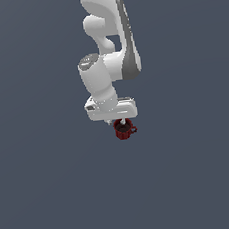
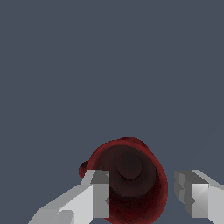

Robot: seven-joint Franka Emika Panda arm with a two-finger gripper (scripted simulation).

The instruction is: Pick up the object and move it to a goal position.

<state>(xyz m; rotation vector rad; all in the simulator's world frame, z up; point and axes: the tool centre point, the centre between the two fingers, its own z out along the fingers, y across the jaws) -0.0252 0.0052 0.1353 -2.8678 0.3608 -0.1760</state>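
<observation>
Exterior and wrist views of a single white arm (image 1: pixel 110 46) reaching down from the upper edge of the exterior view. The mug (image 1: pixel 124 129) is small and dark red, far smaller than the hand (image 1: pixel 118 120) above it, with a dark inside and a loop handle (image 1: pixel 134 130) that points toward the exterior view's right. It sits directly under the white palm block, its rim touching or nearly touching the underside of the hand, near the centre of the exterior view.

In the wrist view the mug (image 2: pixel 131 183) is seen from above, through its mouth: a round red rim, a shadowed dark wall and a circular bottom. A small part of the handle (image 2: pixel 83 169) shows just beyond one finger. The hand (image 2: pixel 146 197) stands partly open. One finger (image 2: pixel 99 192) overlaps the rim and appears to lie against the mug's wall; the other finger (image 2: pixel 194 197) stands apart from the outside of the wall, with a strip of background between them. The hand therefore does not clamp the mug in this moment.

The background is a uniform slate grey-blue in both views, with no visible edge, seam or shadow. Whether the mug rests on a desk or is off it cannot be told.
</observation>
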